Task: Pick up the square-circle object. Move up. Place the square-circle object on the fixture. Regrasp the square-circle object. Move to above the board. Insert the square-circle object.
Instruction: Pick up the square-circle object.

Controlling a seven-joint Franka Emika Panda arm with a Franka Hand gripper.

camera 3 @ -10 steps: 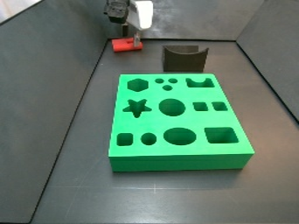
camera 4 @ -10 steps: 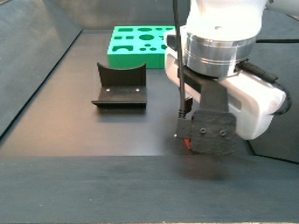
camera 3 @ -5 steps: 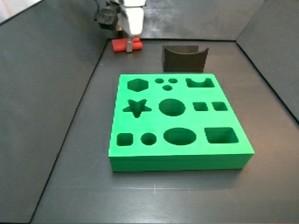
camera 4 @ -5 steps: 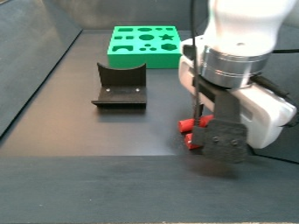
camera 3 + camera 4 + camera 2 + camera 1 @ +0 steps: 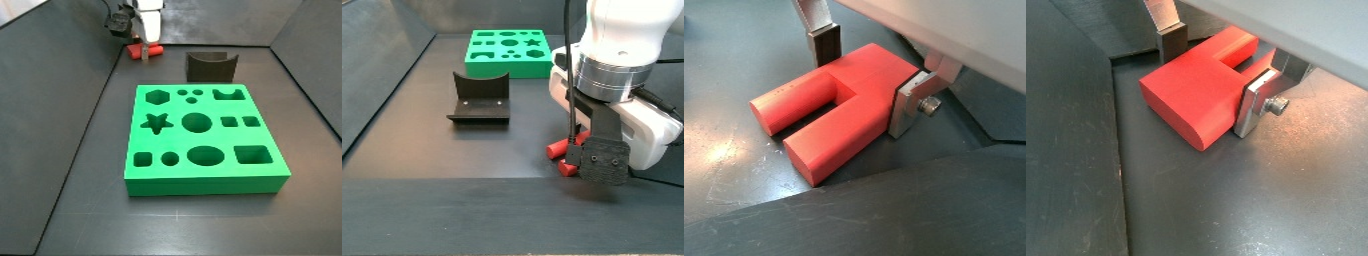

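Square-circle object (image 5: 1197, 92) sits between the fingers of the gripper (image 5: 1213, 70): in both wrist views one silver plate bears on its wide part from each side, so the gripper is pinching the square-circle object (image 5: 824, 115). In a wrist view the piece shows as forked, two prongs pointing away from the fingers, one rounded and one square.

In a side view the red piece (image 5: 556, 149) lies just under the gripper (image 5: 572, 152), and it looks to be on the floor, though I cannot be sure. Judgement: gripper still closing on the piece, the lift not yet begun.

Left to do: lift the piece, set it on the fixture (image 5: 480, 96), regrasp, carry above the board (image 5: 509, 52), insert.

Fixture stands apart from the gripper, between it and the board; its notch (image 5: 210, 60) holds nothing. Board lies beyond the fixture, well clear of the gripper (image 5: 147, 40). All cut-outs in the board (image 5: 201, 135) look empty: star, hexagon, circles, squares, oval. None filled yet.
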